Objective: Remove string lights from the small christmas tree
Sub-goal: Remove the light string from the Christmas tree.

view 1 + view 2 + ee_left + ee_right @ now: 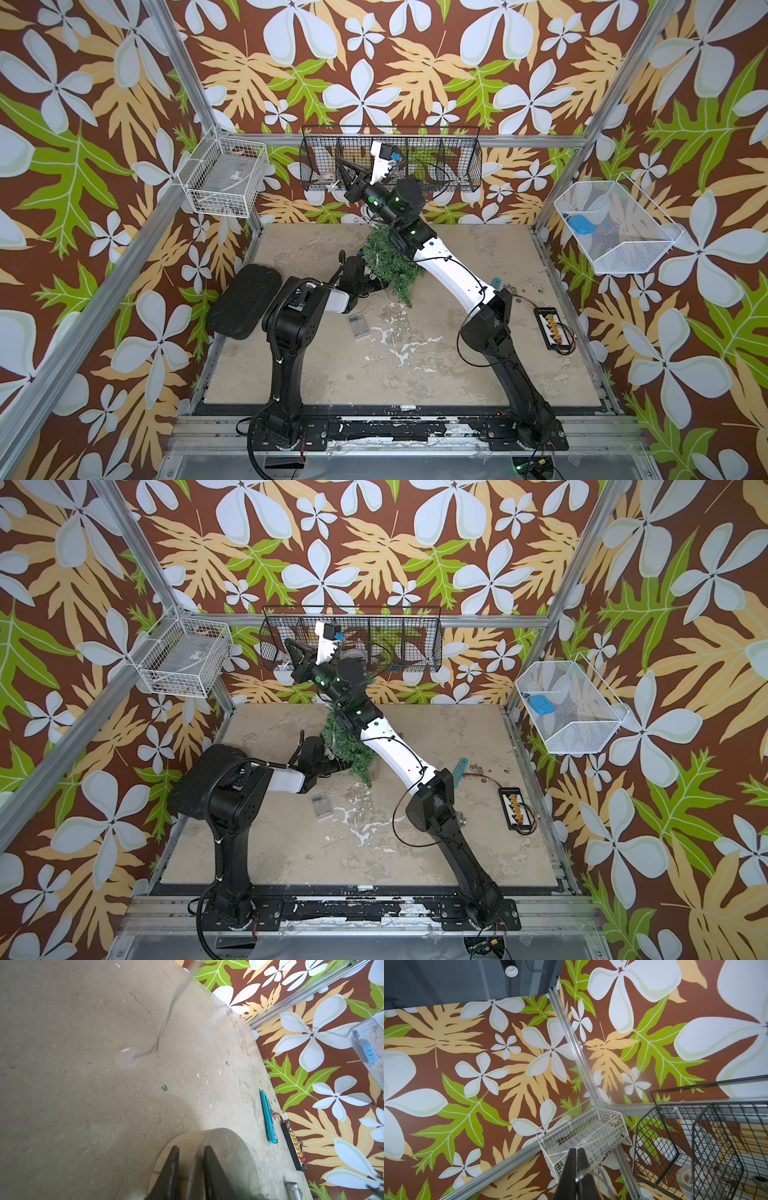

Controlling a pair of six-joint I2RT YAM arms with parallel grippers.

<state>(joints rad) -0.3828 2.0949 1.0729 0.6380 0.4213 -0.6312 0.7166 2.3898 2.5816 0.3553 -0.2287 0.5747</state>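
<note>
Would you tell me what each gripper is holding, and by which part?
The left gripper clamps the Christmas tree by the rim of its wooden base; the right gripper pinches the string lights by their wire.

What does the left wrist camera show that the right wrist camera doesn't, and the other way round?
Left wrist only: the left gripper clamped on the wooden tree base, the table, a teal strip and a connector board.
Right wrist only: the right gripper shut on the light wire, plus a white basket and a black basket on the wall.
Both: the flowered wall and the light wire, blurred in the left wrist view.
</note>
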